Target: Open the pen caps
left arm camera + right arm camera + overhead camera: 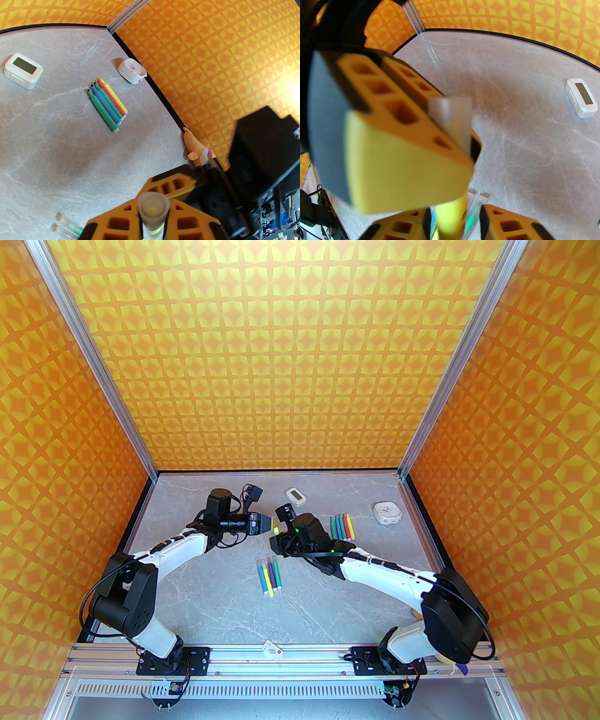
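Above the table's middle, my left gripper (270, 523) is shut on the pale translucent pen cap (153, 202) of a yellow pen (277, 529). The right wrist view shows that cap (452, 117) sticking out of the left gripper's fingers (405, 140). My right gripper (453, 211) straddles the pen's yellow barrel (452, 218), with a slim gap showing on each side. Several capped pens (268, 575) lie in a row on the table below the grippers. Several uncapped pens (107, 105) lie in a row to the right.
A white digital clock (296, 495) sits at the back centre and a white alarm clock (387, 512) at the back right. An orange plush toy (196, 150) lies against the right wall. A small white tag (272, 649) rests on the near rail.
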